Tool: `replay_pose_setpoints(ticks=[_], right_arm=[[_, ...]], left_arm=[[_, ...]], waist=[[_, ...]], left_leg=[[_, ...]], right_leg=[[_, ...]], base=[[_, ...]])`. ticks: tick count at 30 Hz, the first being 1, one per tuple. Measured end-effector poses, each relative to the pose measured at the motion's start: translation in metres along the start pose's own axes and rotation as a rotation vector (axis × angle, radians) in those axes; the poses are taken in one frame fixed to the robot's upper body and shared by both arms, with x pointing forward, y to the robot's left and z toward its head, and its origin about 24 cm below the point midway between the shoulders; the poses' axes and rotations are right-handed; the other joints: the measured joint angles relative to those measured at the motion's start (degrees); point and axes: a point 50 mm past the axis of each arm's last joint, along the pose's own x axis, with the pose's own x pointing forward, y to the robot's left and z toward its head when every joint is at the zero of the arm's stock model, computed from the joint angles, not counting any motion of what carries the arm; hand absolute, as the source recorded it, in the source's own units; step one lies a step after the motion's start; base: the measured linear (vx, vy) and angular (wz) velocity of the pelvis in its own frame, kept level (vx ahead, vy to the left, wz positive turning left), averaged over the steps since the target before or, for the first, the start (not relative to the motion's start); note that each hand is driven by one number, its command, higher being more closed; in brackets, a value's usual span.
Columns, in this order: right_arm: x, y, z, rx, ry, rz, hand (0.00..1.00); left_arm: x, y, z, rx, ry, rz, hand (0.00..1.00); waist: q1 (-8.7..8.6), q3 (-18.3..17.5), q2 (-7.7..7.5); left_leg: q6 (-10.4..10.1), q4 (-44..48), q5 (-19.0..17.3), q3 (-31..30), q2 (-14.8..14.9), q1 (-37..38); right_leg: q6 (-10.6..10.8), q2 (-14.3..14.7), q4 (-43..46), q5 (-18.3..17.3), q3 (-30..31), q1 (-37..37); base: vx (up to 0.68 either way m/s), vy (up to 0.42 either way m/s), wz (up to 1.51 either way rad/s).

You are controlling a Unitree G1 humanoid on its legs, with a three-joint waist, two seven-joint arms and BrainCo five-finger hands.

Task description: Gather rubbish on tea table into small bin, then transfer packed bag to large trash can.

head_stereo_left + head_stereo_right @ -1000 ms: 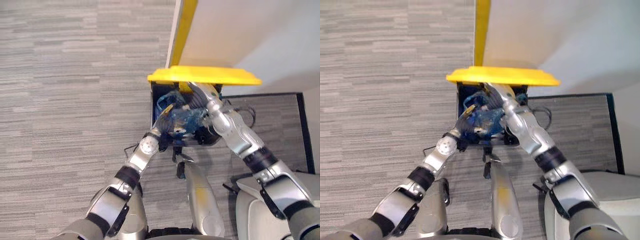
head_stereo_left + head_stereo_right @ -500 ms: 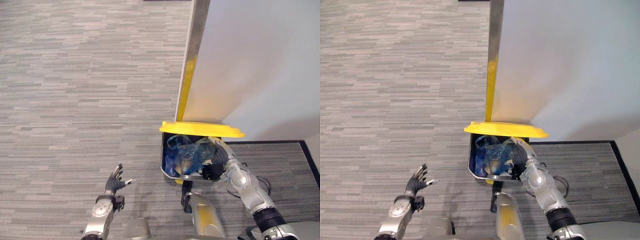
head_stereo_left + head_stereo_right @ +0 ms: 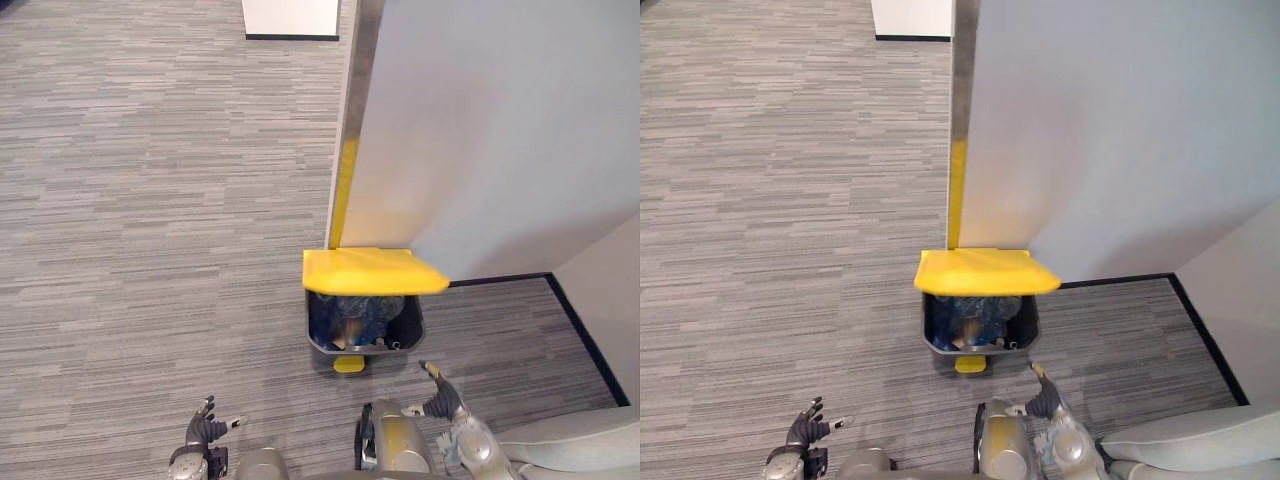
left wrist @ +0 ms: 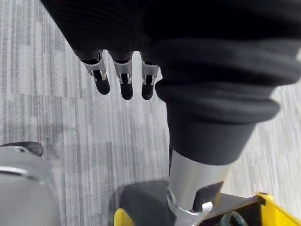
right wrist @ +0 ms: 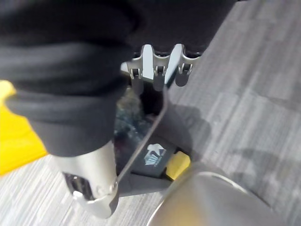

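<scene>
- One large trash can (image 3: 368,349) stands on the grey carpet (image 3: 150,250) against a white wall (image 3: 500,130).
- Its one yellow lid (image 3: 370,270) is up, and one yellow pedal (image 3: 349,364) sits at its front.
- One blue bag (image 3: 360,312) lies inside the can.
- There are two hands, both empty: the left hand (image 3: 205,432) has its fingers spread, and the right hand (image 3: 443,403), near the pedal, has its fingers straight.

The left hand (image 4: 123,77) has silver fingers with dark tips, upper left of its wrist view, under a black ribbed cover; the thumb is black with a silver tip. The right hand (image 5: 160,68) matches it.
</scene>
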Motion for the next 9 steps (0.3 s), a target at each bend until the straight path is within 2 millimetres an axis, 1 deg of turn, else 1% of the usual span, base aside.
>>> replay_pose_setpoints(ticks=[1,2,3,4,5,6,8,9], right_arm=[[0.003,-0.004,-0.004,0.034,0.026,-0.016,0.00],[0.006,-0.007,-0.013,0.052,0.075,-0.020,0.00],[0.005,-0.008,-0.019,0.064,0.103,-0.024,0.00],[0.003,-0.011,-0.029,0.083,0.148,-0.035,0.00],[0.002,-0.013,-0.035,0.082,0.174,-0.038,0.00],[0.001,-0.015,-0.040,0.081,0.194,-0.042,0.00],[-0.001,-0.020,-0.047,0.113,0.226,-0.066,0.00],[-0.002,-0.021,-0.049,0.118,0.236,-0.067,0.00]], left_arm=[[0.000,-0.006,0.001,-0.015,0.000,-0.015,0.00],[0.002,-0.010,0.004,-0.018,-0.006,-0.030,0.00],[0.003,-0.010,0.006,-0.019,-0.011,-0.031,0.00],[0.004,-0.009,0.008,-0.020,-0.018,-0.027,0.00],[0.004,-0.007,0.008,-0.019,-0.019,-0.023,0.00],[0.004,-0.005,0.008,-0.015,-0.016,-0.019,0.00],[0.004,0.002,0.008,-0.005,-0.015,-0.006,0.00],[0.004,0.004,0.007,-0.004,-0.012,-0.001,0.00]], waist=[[-0.03,-0.50,1.31],[-0.48,-0.87,2.49],[-0.50,-1.04,2.73],[-0.42,-1.43,2.89],[-0.40,-1.84,3.57],[-0.43,-1.94,3.48],[-0.43,-2.31,4.08],[-0.44,-2.30,4.07]], left_leg=[[-0.38,-2.72,1.92,1.01,0.46,-0.16],[-0.27,-5.36,3.59,0.95,0.62,0.44],[-0.12,-6.54,4.25,0.93,0.63,0.99],[-0.59,-8.25,5.15,0.82,0.72,1.94],[-0.70,-8.96,5.35,0.82,0.86,2.48],[-0.43,-9.32,5.52,0.84,0.89,2.46],[0.21,-9.87,5.88,0.91,0.69,2.23],[0.23,-9.96,5.89,0.88,0.62,2.16]], right_leg=[[-2.91,1.61,-5.23,0.91,-0.03,0.82],[-3.54,2.54,-7.46,2.49,-0.10,1.33],[-3.63,2.75,-8.14,2.80,-0.22,1.71],[-3.84,3.25,-9.06,3.34,-0.20,2.31],[-3.81,3.62,-10.01,3.80,-0.17,2.83],[-3.50,3.82,-10.88,4.22,-0.12,3.08],[-3.10,3.93,-12.99,5.84,0.00,3.50],[-2.91,3.95,-13.63,6.30,0.00,3.71]], base=[[-0.12,-0.111,-0.41],[-0.14,-0.122,-0.27],[-0.15,-0.063,-0.08],[-0.09,-0.047,-0.05],[-0.11,-0.034,-0.07],[-0.11,0.001,-0.11],[-0.11,0.037,-0.05],[-0.05,0.032,0.01]])
